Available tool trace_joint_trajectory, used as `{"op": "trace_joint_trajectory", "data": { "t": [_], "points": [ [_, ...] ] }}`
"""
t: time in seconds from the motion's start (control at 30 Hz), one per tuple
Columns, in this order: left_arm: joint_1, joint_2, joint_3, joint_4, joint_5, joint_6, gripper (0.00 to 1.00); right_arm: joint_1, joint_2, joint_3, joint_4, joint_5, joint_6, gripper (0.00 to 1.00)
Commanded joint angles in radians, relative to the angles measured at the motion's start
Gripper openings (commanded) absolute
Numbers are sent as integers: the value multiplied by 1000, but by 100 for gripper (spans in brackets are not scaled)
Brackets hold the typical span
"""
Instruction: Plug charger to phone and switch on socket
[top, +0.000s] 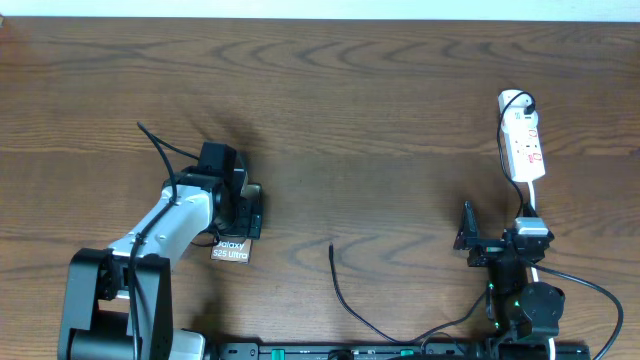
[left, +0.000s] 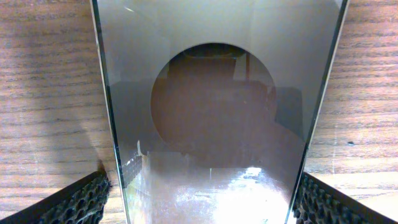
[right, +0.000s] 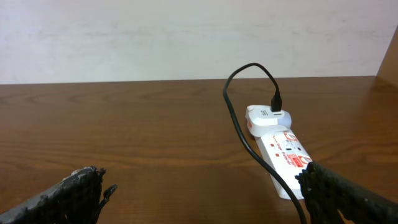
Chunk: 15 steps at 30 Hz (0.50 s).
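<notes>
Dark phone (left: 211, 124) is lying between the fingers of the left hand (left: 202, 199); they are open, not clamping. The right hand (right: 199, 193) is gaping wide, socket (right: 286, 155) ahead, charger (top: 333, 258) tip lying leftward on the desk (top: 350, 100).

Phone (left: 217, 124) glossy glass; table (top: 350, 110) grained wood; socket (right: 283, 152) white plastic.
</notes>
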Motion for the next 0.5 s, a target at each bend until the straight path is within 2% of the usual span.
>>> {"op": "trace_joint_trajectory", "data": {
  "t": [0.0,0.47],
  "points": [
    [2,39,-48,7,43,15,93,7,0,-1,-5,8,6,99],
    [2,39,-48,20,43,52,93,7,0,-1,-5,8,6,99]
  ]
}}
